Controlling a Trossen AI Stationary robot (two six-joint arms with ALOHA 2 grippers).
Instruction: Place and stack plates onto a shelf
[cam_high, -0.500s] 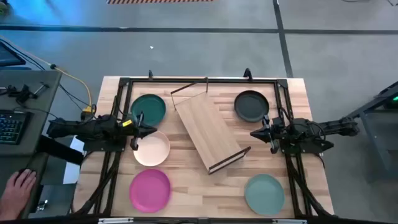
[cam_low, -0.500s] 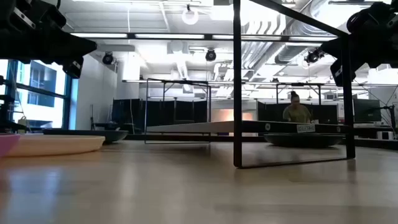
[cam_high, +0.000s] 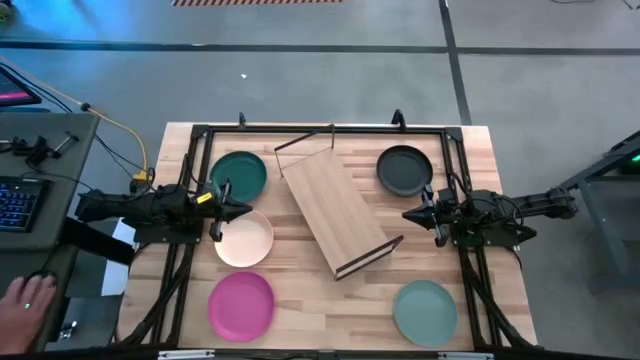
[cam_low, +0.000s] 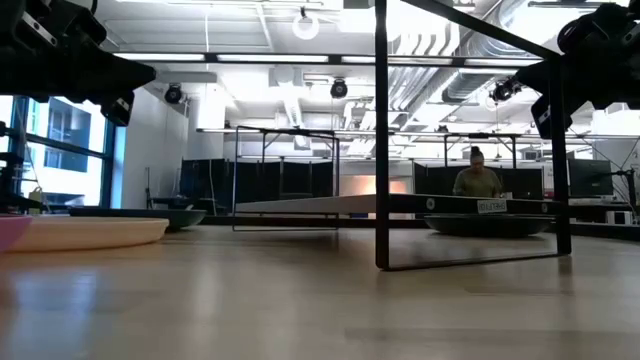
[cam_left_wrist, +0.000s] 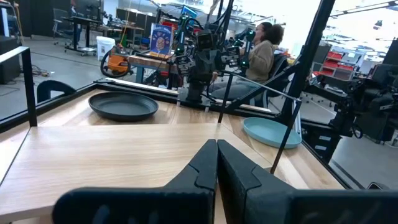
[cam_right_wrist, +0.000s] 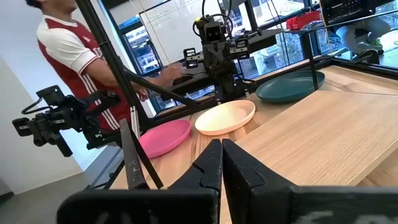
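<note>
**Plates and shelf: both grippers empty**

As seen from above, the rectangular light-wood shelf (cam_high: 335, 212) lies diagonally mid-table, bare. Around it: dark teal round plate (cam_high: 240, 175), cream plate (cam_high: 246, 240), magenta pink plate (cam_high: 241, 304), charcoal black plate (cam_high: 404, 170), pale sage-green plate (cam_high: 425, 311).

Left wrist view: left gripper (cam_left_wrist: 216, 163), fingers pressed together, holding nothing.

Right wrist view: right gripper (cam_right_wrist: 221, 163), fingers likewise together, holding nothing.

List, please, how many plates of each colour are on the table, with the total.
Dark teal plate: 1
Charcoal black plate: 1
Cream plate: 1
Magenta pink plate: 1
Pale sage-green plate: 1
Total: 5 plates, none yet on the shelf.
</note>
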